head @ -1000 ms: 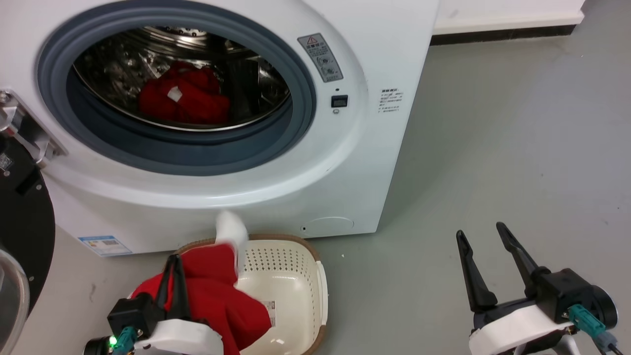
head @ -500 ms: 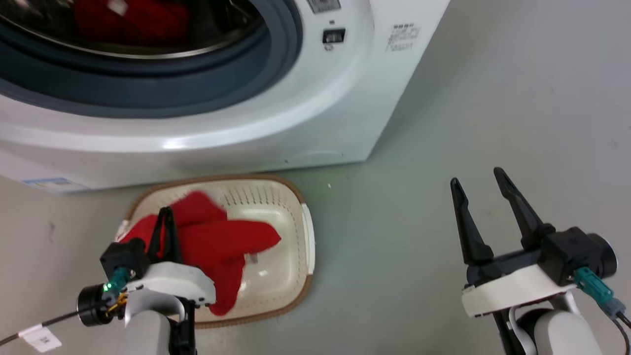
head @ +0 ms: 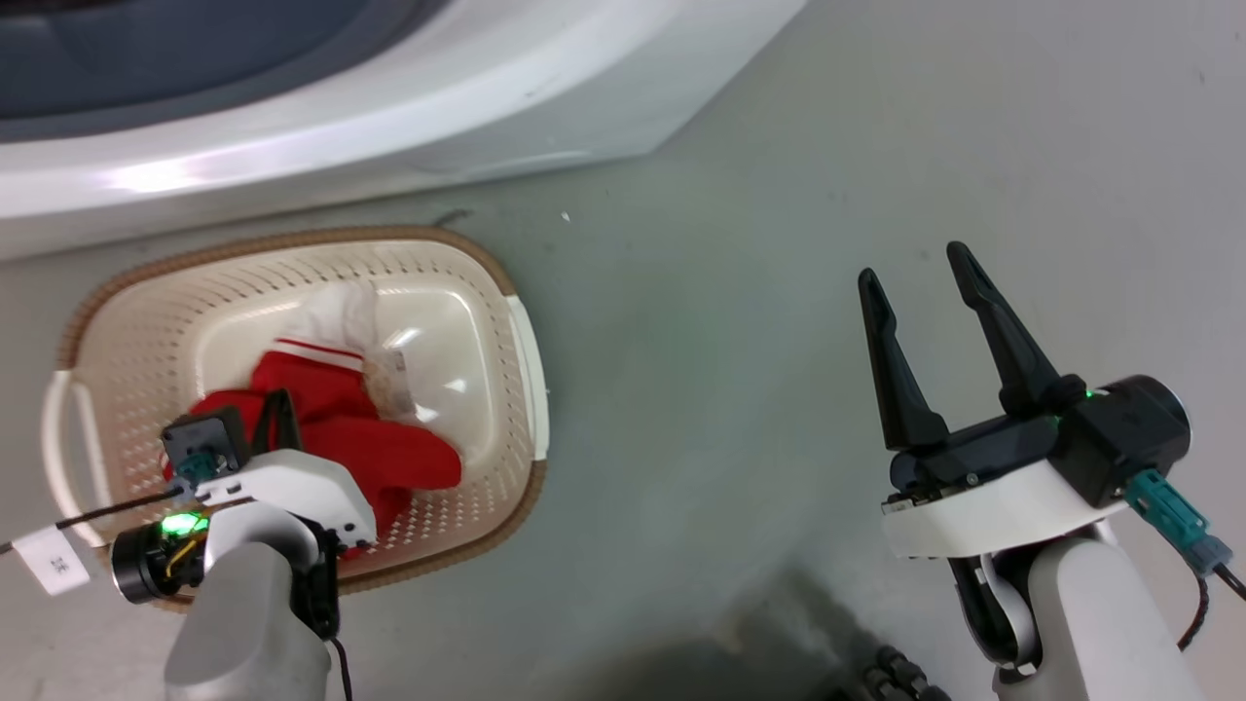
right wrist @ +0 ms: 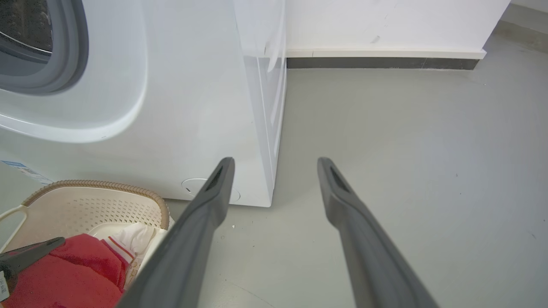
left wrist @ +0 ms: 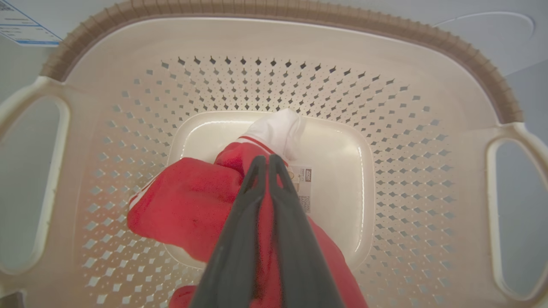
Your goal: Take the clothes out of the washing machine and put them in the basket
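Note:
A red garment of the clothes (head: pixel 331 428) with a white striped cuff (left wrist: pixel 277 128) lies inside the cream basket (head: pixel 136 321), on its base. My left gripper (head: pixel 277 404) reaches down into the basket and is shut on the red fabric (left wrist: pixel 188 209), which shows between its closed fingers (left wrist: pixel 239 239). The washing machine (head: pixel 409 107) stands just behind the basket; only part of its drum is in view. Off to the right, my right gripper (head: pixel 912 265) hangs open over the bare floor with nothing in it; in its own view the tips (right wrist: pixel 276 164) point at the machine's corner (right wrist: pixel 257 128).
The basket's brown rim (left wrist: pixel 274 10) nearly touches the machine's white front. A paper label (left wrist: pixel 303 188) sits on the basket's base. Grey floor (head: pixel 740 292) stretches to the right, up to a white wall with a dark skirting (right wrist: pixel 381 63).
The head camera has tilted down, so the porthole has slid mostly out of view. My left gripper has lowered the red garment from the rim down onto the basket's base, still shut on it.

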{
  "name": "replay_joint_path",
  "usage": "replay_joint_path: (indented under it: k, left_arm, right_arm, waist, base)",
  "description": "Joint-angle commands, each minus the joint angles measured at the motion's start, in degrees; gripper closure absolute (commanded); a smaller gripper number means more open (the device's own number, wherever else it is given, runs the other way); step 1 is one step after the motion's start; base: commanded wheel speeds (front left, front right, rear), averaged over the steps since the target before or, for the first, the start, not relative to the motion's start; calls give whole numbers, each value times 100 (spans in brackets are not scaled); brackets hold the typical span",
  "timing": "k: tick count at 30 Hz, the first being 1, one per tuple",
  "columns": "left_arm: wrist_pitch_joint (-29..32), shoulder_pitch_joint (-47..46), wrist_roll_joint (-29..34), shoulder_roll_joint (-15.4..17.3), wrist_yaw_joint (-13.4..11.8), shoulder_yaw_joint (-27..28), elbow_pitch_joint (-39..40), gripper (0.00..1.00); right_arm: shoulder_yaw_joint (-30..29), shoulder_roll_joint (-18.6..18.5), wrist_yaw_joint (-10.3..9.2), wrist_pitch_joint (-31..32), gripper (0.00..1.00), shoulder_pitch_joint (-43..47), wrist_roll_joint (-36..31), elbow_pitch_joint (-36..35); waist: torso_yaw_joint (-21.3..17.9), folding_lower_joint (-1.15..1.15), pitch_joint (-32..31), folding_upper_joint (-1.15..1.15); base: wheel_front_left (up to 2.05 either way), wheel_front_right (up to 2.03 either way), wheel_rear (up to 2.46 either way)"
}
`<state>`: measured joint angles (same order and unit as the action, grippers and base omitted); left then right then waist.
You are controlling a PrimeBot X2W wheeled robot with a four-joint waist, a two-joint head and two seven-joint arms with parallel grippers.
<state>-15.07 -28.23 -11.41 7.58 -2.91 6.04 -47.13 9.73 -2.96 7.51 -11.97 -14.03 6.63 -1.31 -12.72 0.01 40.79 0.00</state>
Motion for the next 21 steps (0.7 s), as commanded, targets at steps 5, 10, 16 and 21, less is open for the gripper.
replay_joint_path:
  k: [5,10,16,21]
  left_arm:
    - [-15,-437,-11,161,-54,80,-574,100]
    - [-15,-694,-62,231,-20,98,-1238,86]
    - [-15,-713,-84,87,55,77,-1574,0]
    - [-14,-403,30,-165,125,-9,-1092,0]
  right_arm:
    - [112,15,-4,-123,0,-252,85,129]
    - [172,15,-4,-200,0,-354,125,290]
    - [140,12,-5,-254,0,-368,71,491]
    - [-28,12,-5,-269,0,-161,-81,640]
  waist:
    - [-299,-1,608,0]
    - [-333,-1,670,0]
    - [-196,-1,329,0]
    - [51,-1,-306,0]
  base:
    - [0,0,0]
    - [0,0,0]
    - [0,0,0]
    - [0,0,0]
